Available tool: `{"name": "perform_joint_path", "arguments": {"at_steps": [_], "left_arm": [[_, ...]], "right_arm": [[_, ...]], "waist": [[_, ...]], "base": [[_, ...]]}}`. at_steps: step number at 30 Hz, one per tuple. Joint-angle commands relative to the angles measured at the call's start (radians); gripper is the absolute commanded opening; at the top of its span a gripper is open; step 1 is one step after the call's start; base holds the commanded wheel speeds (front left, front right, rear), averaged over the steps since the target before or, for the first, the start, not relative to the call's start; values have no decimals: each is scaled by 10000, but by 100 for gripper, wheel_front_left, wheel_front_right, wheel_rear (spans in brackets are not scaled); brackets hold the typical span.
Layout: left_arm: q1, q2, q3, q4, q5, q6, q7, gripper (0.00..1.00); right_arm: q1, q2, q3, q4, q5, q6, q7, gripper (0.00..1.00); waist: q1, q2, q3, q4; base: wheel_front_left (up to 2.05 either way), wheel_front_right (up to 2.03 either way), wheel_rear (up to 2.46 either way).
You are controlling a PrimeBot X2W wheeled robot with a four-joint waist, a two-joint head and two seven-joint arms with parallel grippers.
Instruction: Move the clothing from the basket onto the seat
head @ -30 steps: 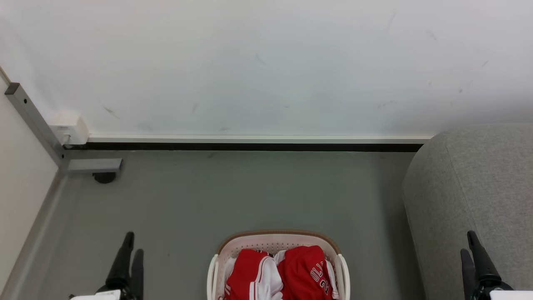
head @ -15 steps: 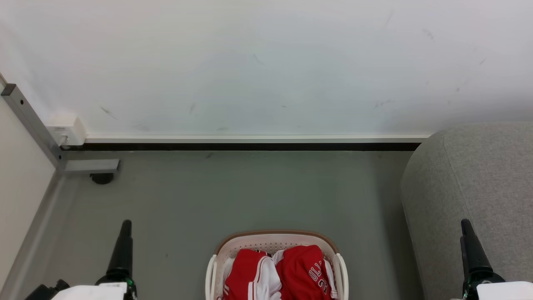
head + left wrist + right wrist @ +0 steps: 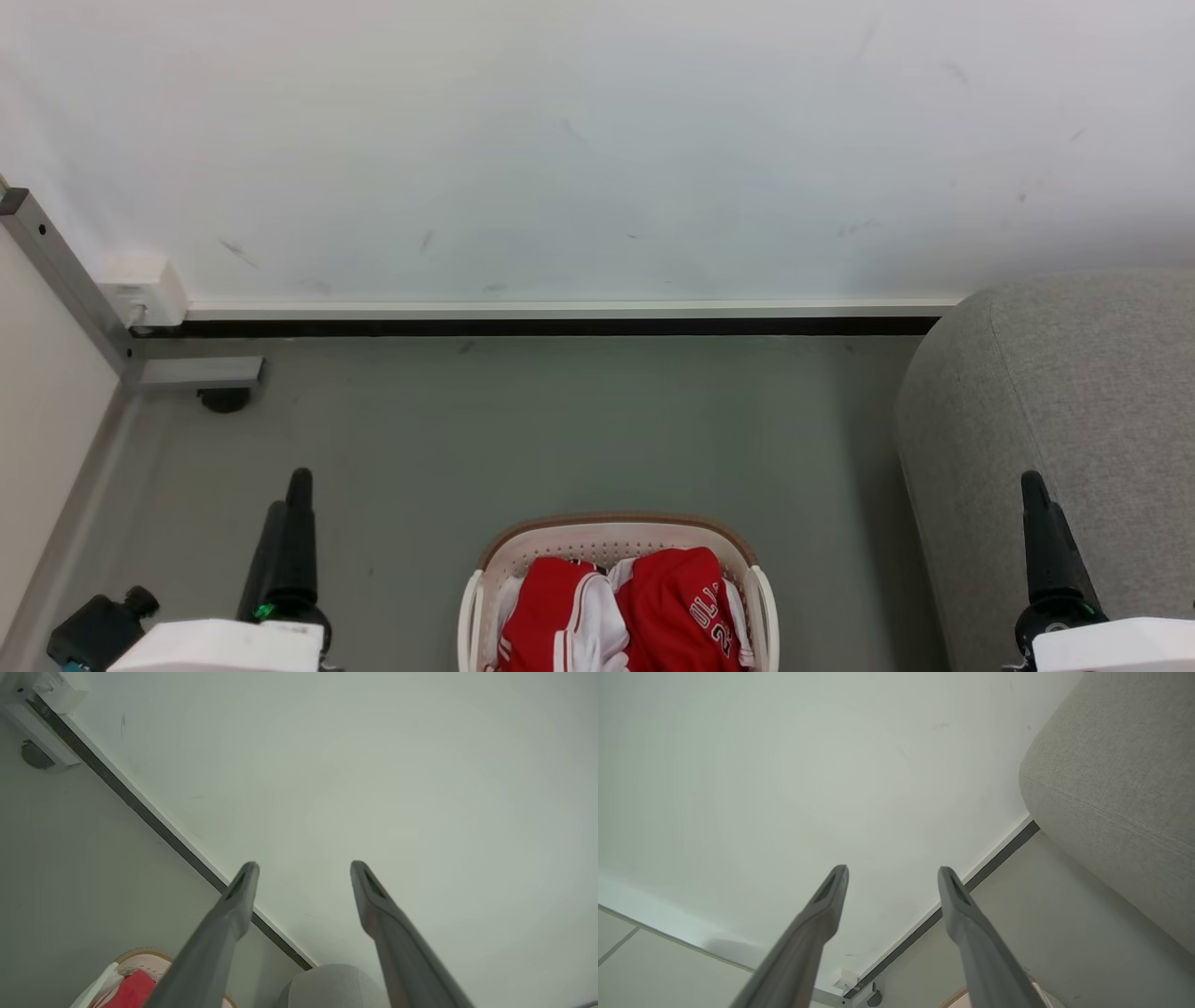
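Note:
The basket (image 3: 611, 534), white with a brown rim, stands on the floor at the bottom middle of the head view. The clothing (image 3: 653, 607), red jerseys with white trim and lettering, lies bunched inside it. The seat (image 3: 1074, 392), a light grey sofa, fills the right side. My left gripper (image 3: 289, 495) hangs left of the basket, apart from it, fingers pointing up. My right gripper (image 3: 1034, 485) is in front of the seat's side. In the left wrist view my left gripper (image 3: 303, 865) is open and empty, apart from the basket (image 3: 140, 954). My right gripper (image 3: 893, 870) is open and empty beside the seat (image 3: 1120, 774).
A white wall with a dark baseboard (image 3: 560, 327) runs across behind the grey floor. At the left stand a metal post with a flat foot (image 3: 191, 371), a white socket box (image 3: 140, 285) and a pale panel (image 3: 37, 411).
Both grippers have risen in the head view, and the left one has rolled so two fingers show side by side. The camera has shifted slightly. The basket and clothing lie as before.

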Motion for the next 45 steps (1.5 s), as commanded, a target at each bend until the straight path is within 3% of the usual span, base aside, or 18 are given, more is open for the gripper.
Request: {"name": "perform_joint_path", "arguments": {"at_steps": [1,12,18,34,45], "left_arm": [[-63,119,-31,-199,431,3,-111,100],[110,265,-253,-178,2924,211,-520,100],[207,325,-445,-34,3648,231,-732,100],[335,540,-830,212,5536,610,-1226,100],[368,588,-1002,249,6353,520,-1540,100]], "right_arm": [[-94,-89,48,-220,-370,7,-105,100],[18,-159,155,-246,-2864,7,-523,100],[87,-140,-12,87,-4269,8,-722,100],[35,-138,601,291,-5969,9,-1231,100],[150,-185,838,216,-6685,10,-1528,100]], "waist": [[-1,0,0,0],[-1,0,-39,-52],[-1,0,-81,-70],[-1,0,-113,-159],[-1,0,-128,-181]], "base": [[0,0,0],[0,0,0],[0,0,0],[0,0,0],[0,0,0]]}}
